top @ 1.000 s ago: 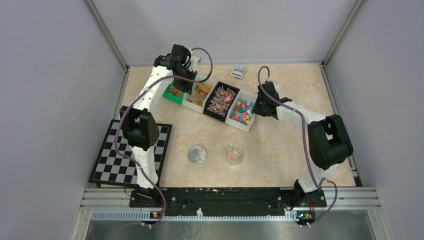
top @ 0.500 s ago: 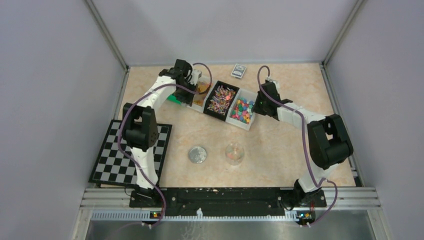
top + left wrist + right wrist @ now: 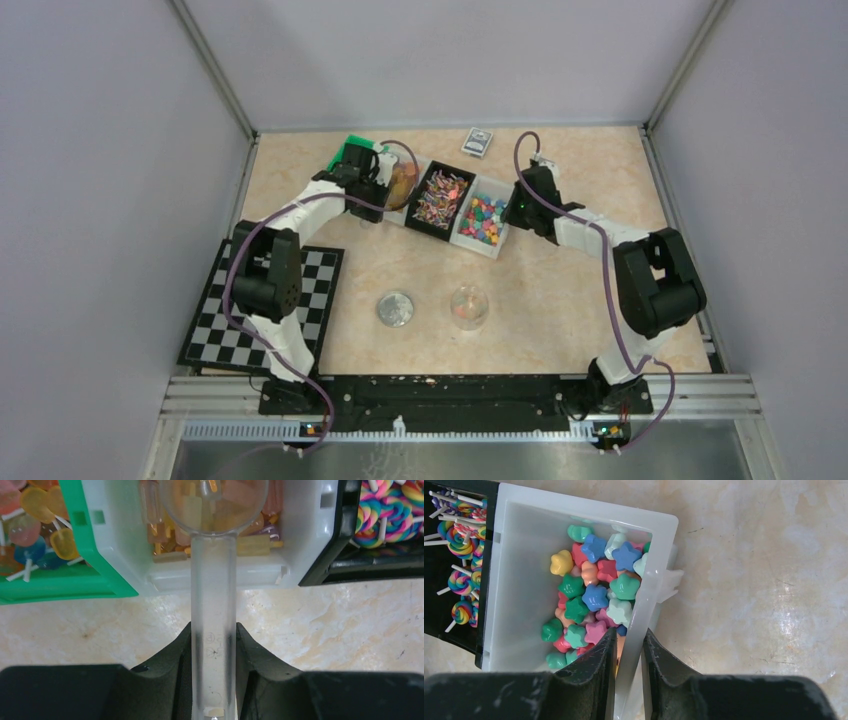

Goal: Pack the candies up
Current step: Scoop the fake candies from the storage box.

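Note:
Orange candies (image 3: 250, 545) fill a white bin (image 3: 215, 572), second from the left in a row of bins (image 3: 403, 183). My left gripper (image 3: 213, 627) (image 3: 382, 186) is shut on the handle of a clear plastic scoop (image 3: 214, 505), whose bowl sits over those orange candies. Star-shaped candies (image 3: 594, 597) of mixed colours lie in the rightmost white bin (image 3: 480, 222). My right gripper (image 3: 629, 635) (image 3: 512, 212) is shut on that bin's right wall (image 3: 644, 600), one finger inside and one outside.
A green bin (image 3: 348, 152) and a black bin (image 3: 440, 198) of lollipops complete the row. A clear round cup (image 3: 469, 307) and a silver lid (image 3: 395, 308) stand nearer the arms. A checkerboard (image 3: 220, 320) lies at the left, a small card (image 3: 478, 142) at the back.
My left arm has swung from above the green bin, down and nearer, bringing the scoop over the orange candies. The right gripper has stayed on the bin wall.

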`<state>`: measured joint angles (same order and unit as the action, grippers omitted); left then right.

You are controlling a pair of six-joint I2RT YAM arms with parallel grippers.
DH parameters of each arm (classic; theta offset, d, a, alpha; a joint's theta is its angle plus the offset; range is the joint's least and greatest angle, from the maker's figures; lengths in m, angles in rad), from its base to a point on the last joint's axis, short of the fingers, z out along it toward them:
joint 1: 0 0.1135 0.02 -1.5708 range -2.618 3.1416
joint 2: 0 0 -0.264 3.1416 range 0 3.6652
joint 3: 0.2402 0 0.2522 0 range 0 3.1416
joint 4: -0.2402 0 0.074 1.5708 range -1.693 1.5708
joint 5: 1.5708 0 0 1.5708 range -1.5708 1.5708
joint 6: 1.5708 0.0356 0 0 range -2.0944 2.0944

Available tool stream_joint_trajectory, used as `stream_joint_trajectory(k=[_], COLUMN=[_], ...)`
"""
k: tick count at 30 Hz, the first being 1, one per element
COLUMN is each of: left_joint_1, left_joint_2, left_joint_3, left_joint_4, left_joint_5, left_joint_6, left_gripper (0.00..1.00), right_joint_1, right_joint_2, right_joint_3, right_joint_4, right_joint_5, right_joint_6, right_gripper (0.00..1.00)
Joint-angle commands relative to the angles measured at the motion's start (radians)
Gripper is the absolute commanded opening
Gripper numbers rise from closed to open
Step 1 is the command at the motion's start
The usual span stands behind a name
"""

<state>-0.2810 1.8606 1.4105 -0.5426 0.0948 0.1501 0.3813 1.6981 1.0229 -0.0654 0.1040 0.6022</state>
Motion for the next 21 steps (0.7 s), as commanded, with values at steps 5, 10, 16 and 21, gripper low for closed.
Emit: stream_joint_trajectory(k=[5, 10, 16, 21], left_joint_1=[0.001, 0.000, 0.000, 0.002], left_joint_2=[-0.144, -0.184, -0.256, -0.289], left_joint_3=[-0.197, -0.245, -0.394, -0.432], left_joint_4=[0.290, 0.358, 0.531, 0.590], left_joint_5=[0.028, 0.040, 0.029, 0.046], left_joint_6=[0.014, 0.006, 0.001, 0.002], left_gripper=[0.00, 0.00, 0.00, 0.00], right_joint_1=[0.011, 0.011, 0.011, 0.011], right_joint_2=[0.010, 0.005, 0.015, 0.013], right_joint_3=[-0.025, -0.037, -0.041, -0.040], right_joint_4=[0.105, 0.118, 0.157, 0.161], right_joint_5=[-0.054, -0.048, -0.061, -0.055], right_joint_6=[-0.043, -0.046, -0.029, -0.027], right_gripper=[0.00, 0.00, 0.00, 0.00])
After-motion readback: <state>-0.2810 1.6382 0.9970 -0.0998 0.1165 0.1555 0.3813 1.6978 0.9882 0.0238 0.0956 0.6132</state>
